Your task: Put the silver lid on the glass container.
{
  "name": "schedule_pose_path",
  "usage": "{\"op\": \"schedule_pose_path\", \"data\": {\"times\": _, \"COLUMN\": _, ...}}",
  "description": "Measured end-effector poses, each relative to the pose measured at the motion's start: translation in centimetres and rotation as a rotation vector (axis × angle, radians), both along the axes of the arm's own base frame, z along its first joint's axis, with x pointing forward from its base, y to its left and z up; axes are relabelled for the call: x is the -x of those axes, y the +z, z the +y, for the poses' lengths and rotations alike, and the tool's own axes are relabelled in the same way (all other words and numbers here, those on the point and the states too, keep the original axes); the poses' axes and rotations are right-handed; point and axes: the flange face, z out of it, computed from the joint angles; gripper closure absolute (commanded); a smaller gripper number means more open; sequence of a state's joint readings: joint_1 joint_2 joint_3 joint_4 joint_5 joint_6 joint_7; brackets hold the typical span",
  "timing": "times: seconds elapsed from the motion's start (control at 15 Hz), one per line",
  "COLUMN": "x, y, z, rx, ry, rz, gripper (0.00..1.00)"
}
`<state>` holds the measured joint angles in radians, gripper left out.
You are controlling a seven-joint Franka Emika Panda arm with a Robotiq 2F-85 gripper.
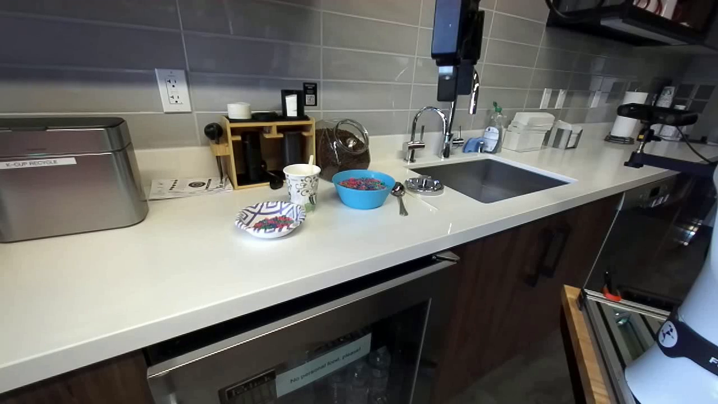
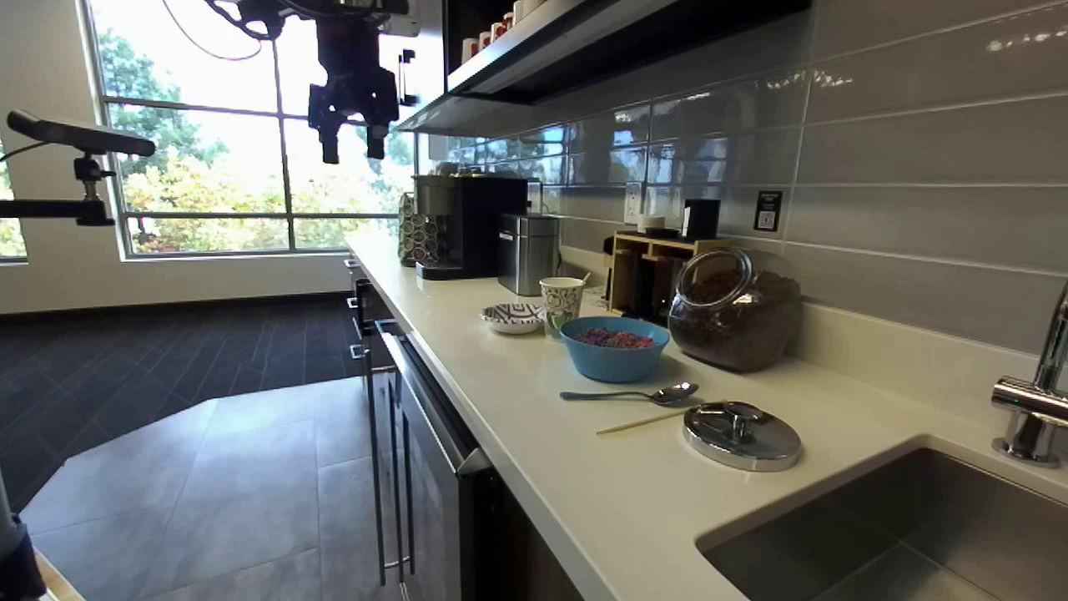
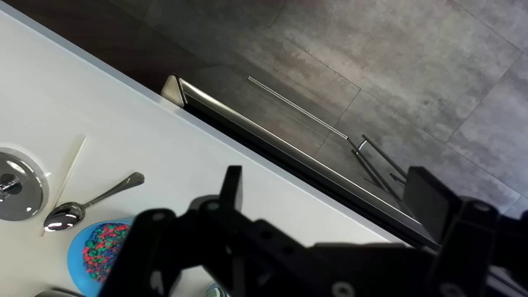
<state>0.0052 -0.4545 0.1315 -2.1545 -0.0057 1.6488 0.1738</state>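
High up, well above the level of the desk (image 1: 168,264), the gripper (image 2: 353,154) hangs with its jaws wide apart and its fingertips facing down. I see one silver lid (image 2: 743,438), lying flat on the desk near the edge of the sink (image 1: 499,175); it is a round disc, as long one way as another, so its one clear direction is that of its knob, straight up. One glass container (image 2: 734,324), dark brown inside, sits by the desk's back edge, its round mouth slanting upward and toward the front edge. Lid and container are apart, the lid nearer the front edge.

Next to the lid I count one spoon (image 2: 659,396), its handle slanting toward the front edge, and one thin pale stick (image 2: 638,422), running roughly front to back. Two bowls stand farther from the sink, one blue bowl (image 2: 613,357) and one patterned bowl (image 1: 261,210), both with small coloured bits inside. One paper cup (image 1: 303,186) stands upright between those two.
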Motion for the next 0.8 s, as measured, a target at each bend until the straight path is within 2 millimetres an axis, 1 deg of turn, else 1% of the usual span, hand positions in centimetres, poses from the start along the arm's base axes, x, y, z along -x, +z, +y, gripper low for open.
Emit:
{"op": "schedule_pose_path", "data": {"times": 0.13, "x": -0.1, "y": 0.0, "z": -0.6, "rx": -0.007, "ry": -0.011, "rz": -0.003, "gripper": 0.00}}
{"op": "schedule_pose_path", "data": {"times": 0.27, "x": -0.2, "y": 0.0, "z": -2.6, "rx": -0.028, "ry": -0.052, "rz": -0.005, "gripper": 0.00}}
{"op": "schedule_pose_path", "data": {"times": 0.4, "x": -0.3, "y": -0.6, "z": -6.0, "rx": -0.055, "ry": -0.121, "rz": -0.013, "gripper": 0.00}}
{"op": "schedule_pose_path", "data": {"times": 0.53, "x": -0.1, "y": -1.5, "z": -10.1, "rx": -0.089, "ry": -0.212, "rz": -0.031, "gripper": 0.00}}
{"op": "schedule_pose_path", "data": {"times": 0.67, "x": 0.5, "y": -3.0, "z": -14.2, "rx": -0.118, "ry": -0.309, "rz": -0.049, "gripper": 0.00}}
{"op": "schedule_pose_path", "data": {"times": 0.8, "x": 1.6, "y": -5.2, "z": -18.1, "rx": -0.137, "ry": -0.415, "rz": -0.053, "gripper": 0.00}}
